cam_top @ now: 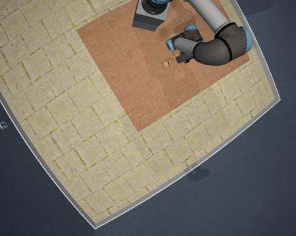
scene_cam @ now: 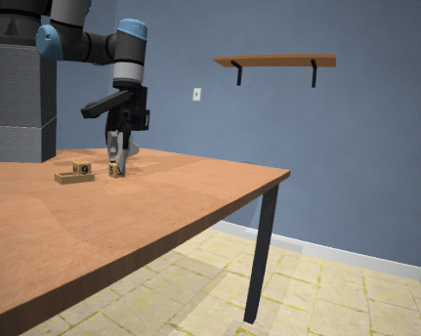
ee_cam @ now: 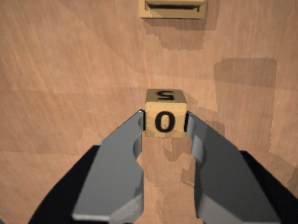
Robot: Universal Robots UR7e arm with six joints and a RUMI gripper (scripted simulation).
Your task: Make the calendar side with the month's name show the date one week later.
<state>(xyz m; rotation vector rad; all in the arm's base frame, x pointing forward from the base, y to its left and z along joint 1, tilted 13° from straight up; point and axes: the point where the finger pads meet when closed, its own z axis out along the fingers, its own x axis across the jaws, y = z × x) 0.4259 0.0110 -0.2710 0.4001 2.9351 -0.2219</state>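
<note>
The tray (scene_cam: 74, 180) (ee_cam: 172, 15) (cam_top: 165, 65) stands on the table. One wooden cube (scene_cam: 82, 168) sits in it towards one end, with a 9 on a side face in the exterior view; the other place looks empty. My gripper (scene_cam: 117, 167) (ee_cam: 163, 112) is shut on the second cube (scene_cam: 112, 171) (ee_cam: 165, 106), outside the tray. This cube shows a 0 on the face towards the wrist camera and a 5 on the face towards the tray. It appears to be at table level. No month name can be read.
The wooden table (cam_top: 121, 75) (scene_cam: 147, 195) carries the grey robot pedestal (cam_top: 150, 20) (scene_cam: 16, 98). The tray is a short way from the held cube. The table's edge (scene_cam: 274, 181) is off to the right in the exterior view. A shelf (scene_cam: 274, 61) hangs on the wall.
</note>
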